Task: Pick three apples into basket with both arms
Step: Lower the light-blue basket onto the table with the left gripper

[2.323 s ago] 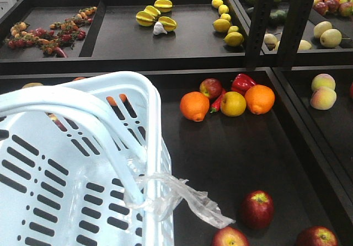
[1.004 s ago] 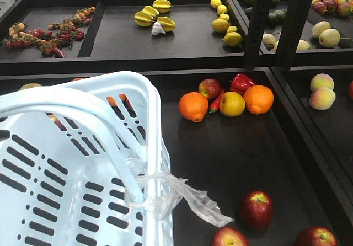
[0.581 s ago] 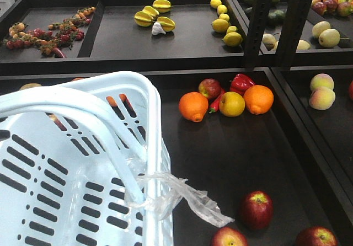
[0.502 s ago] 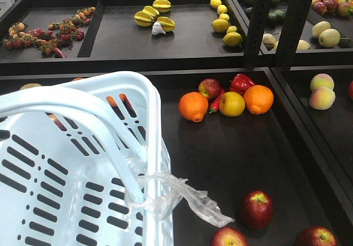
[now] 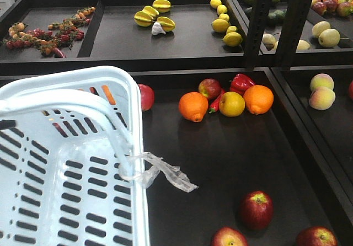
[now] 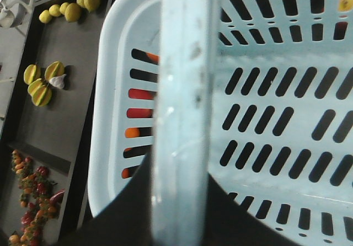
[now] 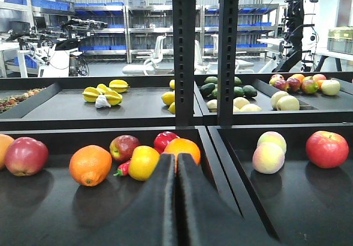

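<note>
Right wrist-mounted: right claw [image 7: 176, 166] pressed closed, empty; left claw [image 6: 180, 207] clamps the basket [image 6: 117, 64] handle.

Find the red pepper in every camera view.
Front view: the red pepper lies right of centre, behind the yellow fruit and an orange.
Left wrist view: not in it; the basket fills most of the picture.
Right wrist view: the pepper is at centre, behind the same two fruits.
Shared landmark: the starfruit pile, seen in all three.
</note>
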You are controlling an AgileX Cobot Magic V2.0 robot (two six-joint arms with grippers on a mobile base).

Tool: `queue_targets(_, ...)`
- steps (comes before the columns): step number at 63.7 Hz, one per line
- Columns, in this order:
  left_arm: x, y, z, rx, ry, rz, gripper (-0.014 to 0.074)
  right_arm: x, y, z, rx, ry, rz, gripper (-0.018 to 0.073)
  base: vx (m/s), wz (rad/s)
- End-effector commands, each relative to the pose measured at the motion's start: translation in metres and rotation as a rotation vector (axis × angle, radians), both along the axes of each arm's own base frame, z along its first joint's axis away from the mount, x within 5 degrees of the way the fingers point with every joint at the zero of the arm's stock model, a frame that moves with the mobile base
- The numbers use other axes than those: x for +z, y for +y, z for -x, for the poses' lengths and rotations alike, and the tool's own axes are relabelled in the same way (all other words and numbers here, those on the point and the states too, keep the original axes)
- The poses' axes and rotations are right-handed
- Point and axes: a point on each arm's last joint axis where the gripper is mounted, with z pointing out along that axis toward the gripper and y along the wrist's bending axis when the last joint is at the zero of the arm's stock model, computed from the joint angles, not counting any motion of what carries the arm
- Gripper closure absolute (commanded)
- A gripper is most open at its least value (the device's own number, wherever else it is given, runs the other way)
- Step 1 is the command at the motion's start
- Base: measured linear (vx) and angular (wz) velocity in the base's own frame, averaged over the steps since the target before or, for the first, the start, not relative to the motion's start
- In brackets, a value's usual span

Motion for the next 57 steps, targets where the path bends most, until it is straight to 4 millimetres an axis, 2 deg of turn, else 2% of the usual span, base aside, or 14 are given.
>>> queue_targets(1, 0.000, -0.013, -0.013, -0.023, -0.114, 0.066, 0.0603, 0.003, 0.000, 0.001, 0.000, -0.068, 0.011, 0.0568, 0.00, 0.00)
queue_targets(15, -0.035, -0.039, -0.039, -0.054, -0.110, 0.055, 0.0603, 0.003, 0.000, 0.001, 0.000, -0.068, 0.011, 0.0568, 0.00, 0.00)
queue_targets(23, -0.049, -0.050, -0.055, -0.056, -0.079, 0.013, 0.0603, 0.003, 0.000, 0.001, 0.000, -0.068, 0.011, 0.0568, 0.00, 0.00)
queue_targets(57, -0.101, -0.065, -0.132, -0.035, 0.038, 0.040, 0.0603, 0.003, 0.000, 0.001, 0.000, -0.068, 0.011, 0.0568, 0.00, 0.00)
